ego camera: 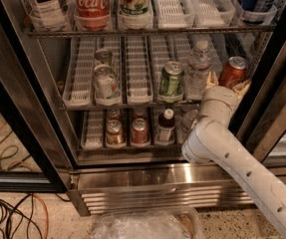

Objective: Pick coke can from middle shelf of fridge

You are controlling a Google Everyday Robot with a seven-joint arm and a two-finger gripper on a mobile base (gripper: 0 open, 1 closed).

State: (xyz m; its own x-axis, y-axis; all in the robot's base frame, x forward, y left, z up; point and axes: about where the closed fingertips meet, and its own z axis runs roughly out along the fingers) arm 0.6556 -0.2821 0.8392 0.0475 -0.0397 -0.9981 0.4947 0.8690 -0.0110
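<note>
The coke can [232,68], red with a silver top, stands slightly tilted at the right end of the middle shelf [137,73] of the fridge [147,180]. My gripper [227,85] is at the can, reaching in from the lower right on the white arm [232,153]. The wrist hides the can's lower part. A clear water bottle [198,69] stands just left of the can, close to the gripper.
On the middle shelf there is also a green can [171,79] and two silver cans [104,81]. Big bottles, one a red Coca-Cola bottle [90,1], stand on the rack above. Cans and a dark bottle [166,126] are below. Cables [8,213] lie on the floor.
</note>
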